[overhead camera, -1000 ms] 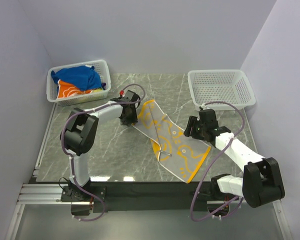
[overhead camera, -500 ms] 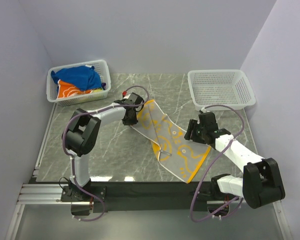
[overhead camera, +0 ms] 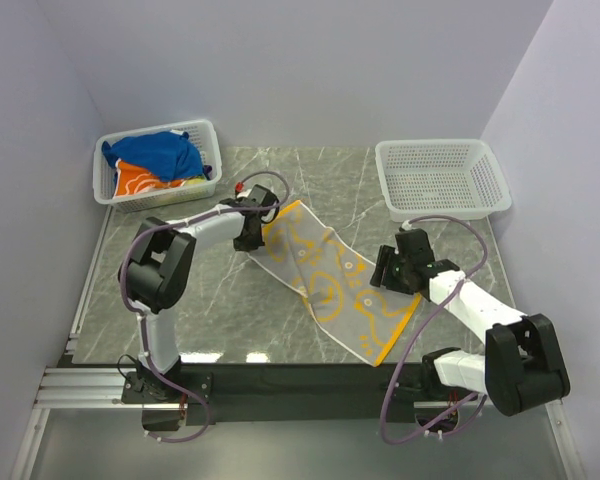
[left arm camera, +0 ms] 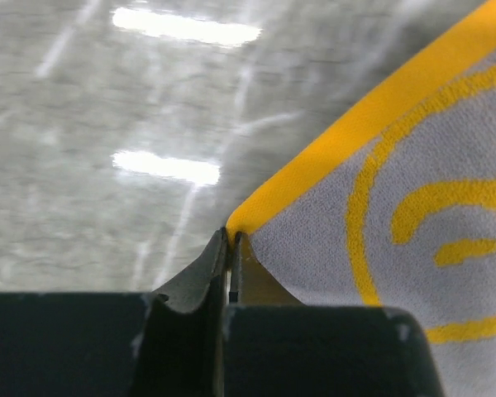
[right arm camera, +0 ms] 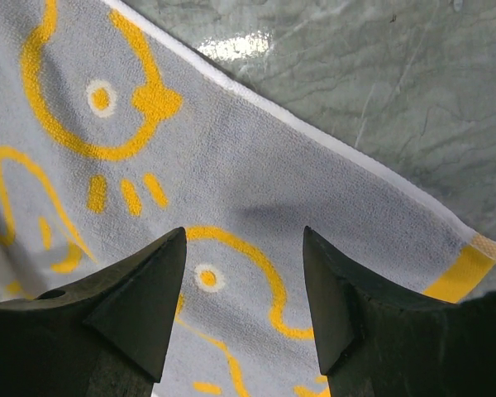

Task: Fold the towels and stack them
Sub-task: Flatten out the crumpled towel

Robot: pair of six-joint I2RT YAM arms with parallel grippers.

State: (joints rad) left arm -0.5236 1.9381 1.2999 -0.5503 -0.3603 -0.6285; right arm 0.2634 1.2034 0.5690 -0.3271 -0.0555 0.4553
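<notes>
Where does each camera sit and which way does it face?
Top external: high behind the robot, looking down at the table; left arm and right arm show.
Left wrist: looking along the shut left tool at the towel it pinches.
Right wrist: looking down past the open right tool onto the towel.
All three share the towel.

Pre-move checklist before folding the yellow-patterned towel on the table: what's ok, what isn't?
1. Left gripper shut on towel corner: ok.
2. Right gripper holding towel: not ok, jaws open above the cloth.
3. Right fingertips touching cloth: cannot tell.
4. Towel spread out on table: ok.
5. Towel apart from left basket and right basket: ok.
</notes>
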